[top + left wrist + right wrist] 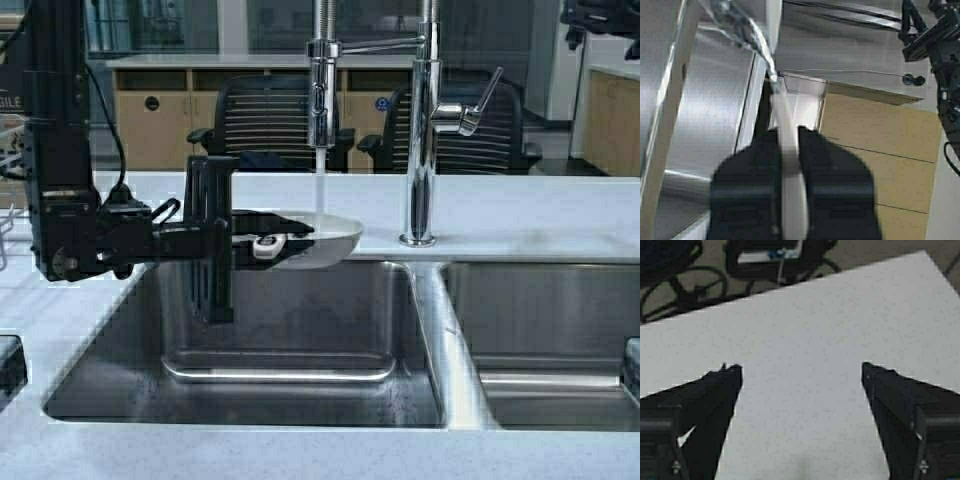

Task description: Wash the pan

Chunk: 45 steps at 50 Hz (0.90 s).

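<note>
Left fingers (243,243) pinch the pan (318,238) by its handle; right fingers (802,372) spread

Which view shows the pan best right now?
The high view: the pan sits under the faucet's stream, held by the left gripper. The left wrist view shows only its edge; the right wrist view shows none.

High view faces the sink (300,340) frontally; wrist views look out across the scene.
</note>
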{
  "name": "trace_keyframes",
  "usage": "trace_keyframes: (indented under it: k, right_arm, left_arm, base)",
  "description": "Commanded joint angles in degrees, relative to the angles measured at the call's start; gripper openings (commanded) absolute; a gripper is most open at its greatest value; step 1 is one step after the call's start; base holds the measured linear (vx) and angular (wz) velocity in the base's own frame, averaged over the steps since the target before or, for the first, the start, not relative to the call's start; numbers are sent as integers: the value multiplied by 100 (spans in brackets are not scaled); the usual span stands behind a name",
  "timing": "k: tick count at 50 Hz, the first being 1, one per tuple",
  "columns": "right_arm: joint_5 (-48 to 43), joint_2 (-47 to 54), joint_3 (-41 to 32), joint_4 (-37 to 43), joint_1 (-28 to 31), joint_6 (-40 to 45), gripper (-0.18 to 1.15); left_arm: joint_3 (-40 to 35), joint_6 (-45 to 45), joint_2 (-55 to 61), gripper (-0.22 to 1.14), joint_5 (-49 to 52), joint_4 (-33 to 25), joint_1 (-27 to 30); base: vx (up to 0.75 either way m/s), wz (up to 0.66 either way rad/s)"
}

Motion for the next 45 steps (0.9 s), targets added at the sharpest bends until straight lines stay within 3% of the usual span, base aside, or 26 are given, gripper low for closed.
trace_keyframes:
  k: [1,5,11,13,21,32,45]
  right_arm:
    - [-9,97,18,-18,35,9,87]
    - [44,255,-26,9,79,44,61]
    - [167,439,-202,18,281,97,-1]
    - [193,519,-290,18,360,123,-9]
    - [466,809,-835,26,782,149,10]
    - [888,1046,-1433,26,1310,141,5]
    - [1204,976,-1652,-18,1608,62,5]
  left_arm:
    - [-88,70,-97,2,-123,18,-35]
    - [-70,70,-97,2,-158,18,-35]
    - [-53,79,-97,2,-176,26,-35]
    - [-62,79,-88,2,-176,26,-35]
    - [-97,79,-62,2,-176,26,-44]
    - [-88,79,-44,2,-220,26,-44]
    - [-149,97,-9,2,-229,26,-44]
  base:
    - [-1,-4]
    - [-1,-2]
    - [-1,-1]
    - [-1,-1]
    - [0,0]
    - [0,0]
    - [0,0]
